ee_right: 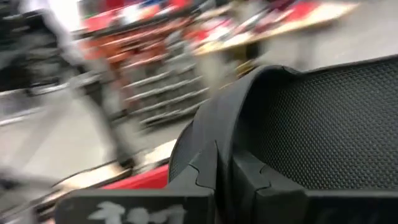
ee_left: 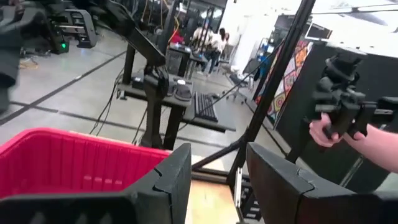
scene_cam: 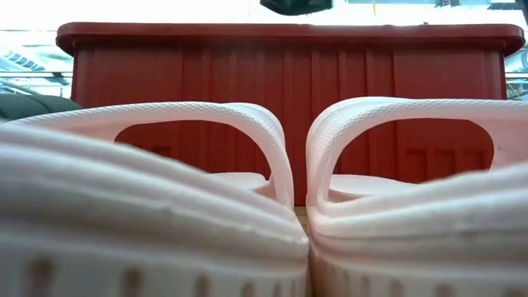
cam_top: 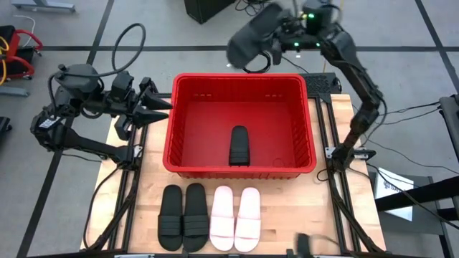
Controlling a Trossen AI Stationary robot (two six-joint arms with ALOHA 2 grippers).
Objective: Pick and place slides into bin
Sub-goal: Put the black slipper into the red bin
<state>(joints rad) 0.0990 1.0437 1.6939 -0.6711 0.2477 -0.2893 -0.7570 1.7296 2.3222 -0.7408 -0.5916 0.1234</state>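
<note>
The right tool [cam_top: 267, 44], clamped on a black ribbed-strap slide sandal [cam_top: 251, 37], hangs above the far rim of the large red perforated plastic bin [cam_top: 241, 80]; released here, the sandal may fall outside.

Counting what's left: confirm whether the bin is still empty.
No: one black slide already lies inside the bin, seen from above.
</note>
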